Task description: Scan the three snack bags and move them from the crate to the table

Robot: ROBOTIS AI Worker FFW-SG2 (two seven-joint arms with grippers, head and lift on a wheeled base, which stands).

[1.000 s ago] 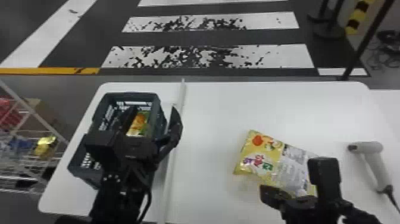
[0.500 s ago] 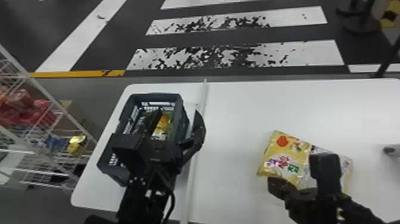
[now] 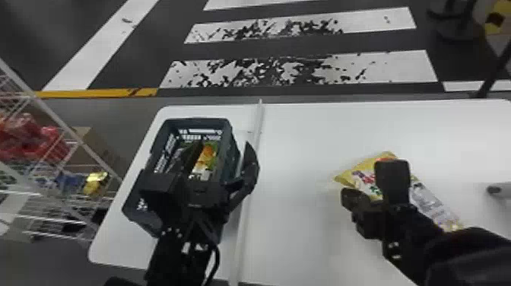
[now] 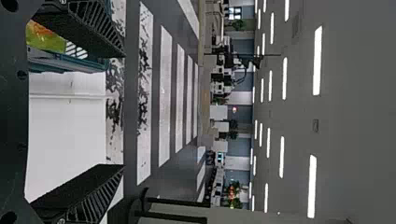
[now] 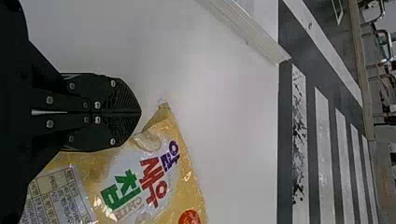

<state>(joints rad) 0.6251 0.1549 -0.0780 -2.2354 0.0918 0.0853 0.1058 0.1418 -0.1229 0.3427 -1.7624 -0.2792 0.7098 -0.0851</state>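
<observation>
Crate (image 3: 197, 120): near end partly behind left gripper (image 3: 224, 146) in head view; cut by left wrist view's top edge. Bag inside (image 3: 208, 154) half covered by a finger; bag count in there, cannot tell. Bag on the desk (image 3: 304, 133): middle behind right gripper (image 3: 348, 197) and its arm in head view, lower part cut by right wrist view's bottom edge; label table print too small to read. Scanner (image 3: 494, 189): all but its tip lost past head view's right edge. Desk runs off that edge too. Rack (image 3: 81, 144) cut at left, red packets (image 3: 23, 137) on it blurred.
</observation>
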